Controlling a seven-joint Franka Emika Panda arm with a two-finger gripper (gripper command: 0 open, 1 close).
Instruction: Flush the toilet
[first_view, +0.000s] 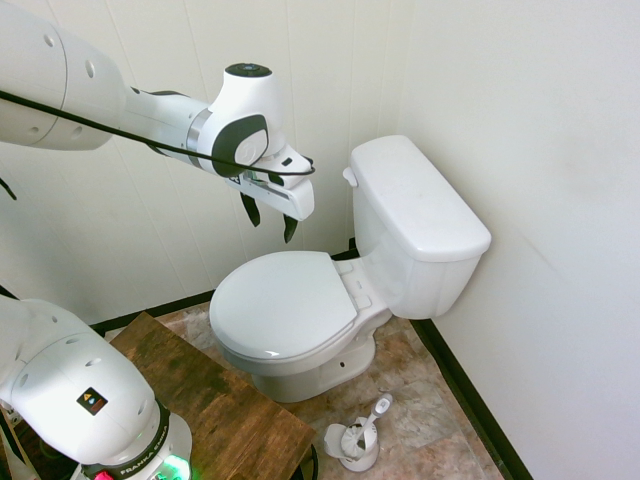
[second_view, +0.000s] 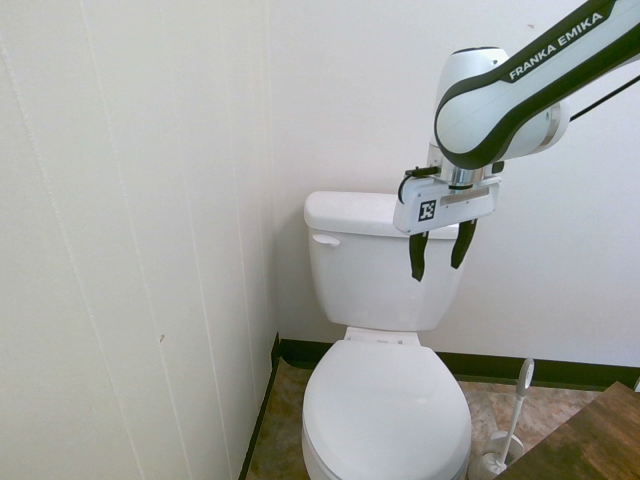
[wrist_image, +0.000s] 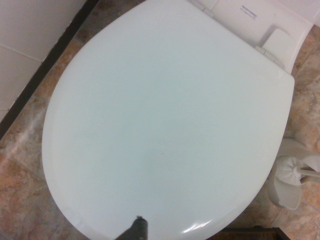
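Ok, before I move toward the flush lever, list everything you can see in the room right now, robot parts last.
toilet: one, glossy white, against the back wall, seat lid closed.
tank: one, white, flat lid on, behind the seat.
flush lever: one, small, white, on the front of the tank near the side wall.
toilet brush: one, white, in its holder on the floor beside the bowl.
wooden board: one, brown, in front of the toilet.
floor tiles: mottled brown, with dark baseboard along the walls.
hand: one, white with dark fingers, open, hanging above the closed seat lid, holding nothing.
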